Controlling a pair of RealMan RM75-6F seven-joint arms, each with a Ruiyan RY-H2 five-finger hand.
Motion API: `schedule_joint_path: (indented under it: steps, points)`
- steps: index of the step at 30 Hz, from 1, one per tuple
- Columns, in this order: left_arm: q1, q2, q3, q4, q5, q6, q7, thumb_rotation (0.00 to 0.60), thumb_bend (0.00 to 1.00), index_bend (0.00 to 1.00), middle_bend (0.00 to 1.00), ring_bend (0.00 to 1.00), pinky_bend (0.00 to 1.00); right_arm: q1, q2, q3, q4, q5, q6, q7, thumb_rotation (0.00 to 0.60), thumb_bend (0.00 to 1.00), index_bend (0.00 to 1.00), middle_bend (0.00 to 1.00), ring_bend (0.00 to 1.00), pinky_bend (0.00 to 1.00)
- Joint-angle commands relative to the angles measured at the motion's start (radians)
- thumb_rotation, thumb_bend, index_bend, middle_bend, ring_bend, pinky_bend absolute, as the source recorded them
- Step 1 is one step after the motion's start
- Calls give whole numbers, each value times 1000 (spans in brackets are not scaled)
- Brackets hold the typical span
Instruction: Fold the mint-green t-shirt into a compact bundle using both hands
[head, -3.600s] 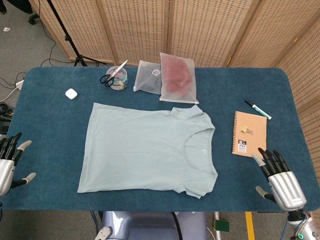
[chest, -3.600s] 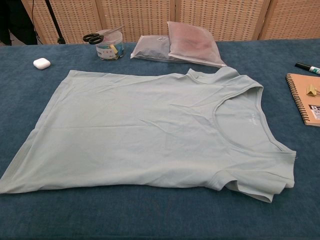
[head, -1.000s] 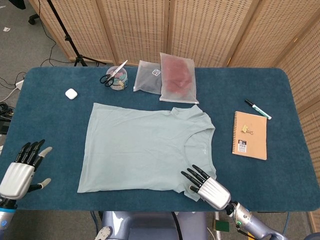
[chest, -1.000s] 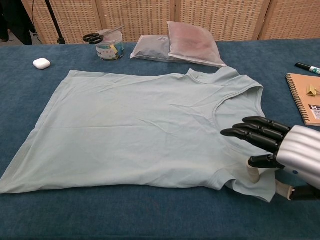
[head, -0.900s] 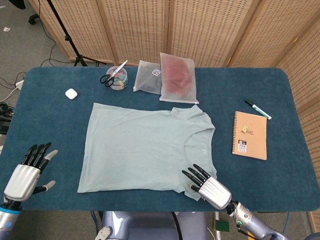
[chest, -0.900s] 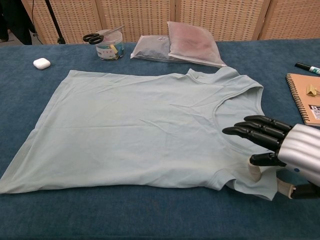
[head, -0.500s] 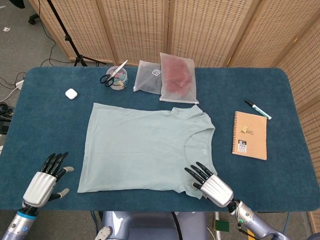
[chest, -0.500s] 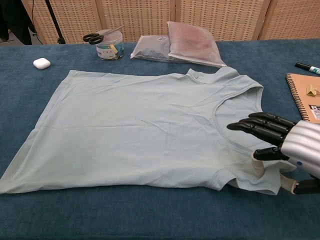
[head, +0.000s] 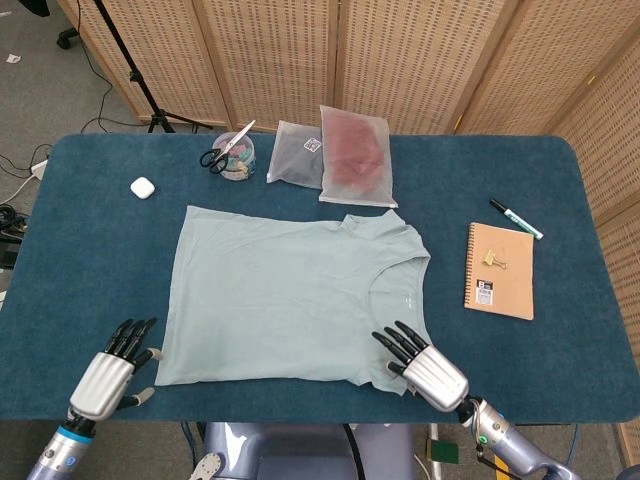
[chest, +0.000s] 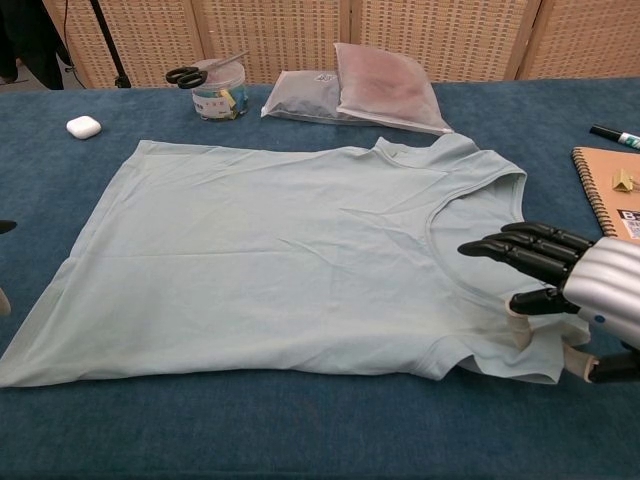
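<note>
A mint-green t-shirt (head: 290, 295) lies spread flat in the middle of a blue worktop (head: 90, 240), collar toward the robot's right. The right hand (head: 424, 368) sits over the near sleeve at the shirt's front right corner, partly closed, pinching the sleeve's edge between thumb and fingers; it has edged slightly further right since half a second ago. The left hand (head: 108, 377), fingers spread and empty, now lies just beside the shirt's front left hem corner, having come in from the worktop's left edge. The shirt's near sleeve has bunched up a little. Behind it stand a tub with scissors (head: 232, 155), two plastic bags (head: 340, 155) and a white earbud case (head: 142, 187); to the right lie a spiral notebook (head: 499, 271) and a marker (head: 515, 218).
</note>
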Motion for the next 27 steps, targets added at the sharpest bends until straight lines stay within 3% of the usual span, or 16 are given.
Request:
schedule_joint_path:
  steps: [1,10,18,27]
  points:
    - [5,-37,7,52,3,10,-18,600,99,438,0,0,0,0,0,0,0,3,-2,-1,600,620,555,49,0,0]
    - [1,-89,14,133,-5,4,-49,600,135,445,0,0,0,2,2,2,-2,11,-4,-2,600,646,555,49,0,0]
    - [-9,-93,20,136,-12,-11,-64,600,243,448,0,0,0,3,2,2,0,14,-4,-4,600,672,555,49,0,0]
    - [-15,-93,29,126,-19,-28,-66,600,251,452,0,0,0,4,3,1,0,17,-5,-4,600,672,555,49,0,0]
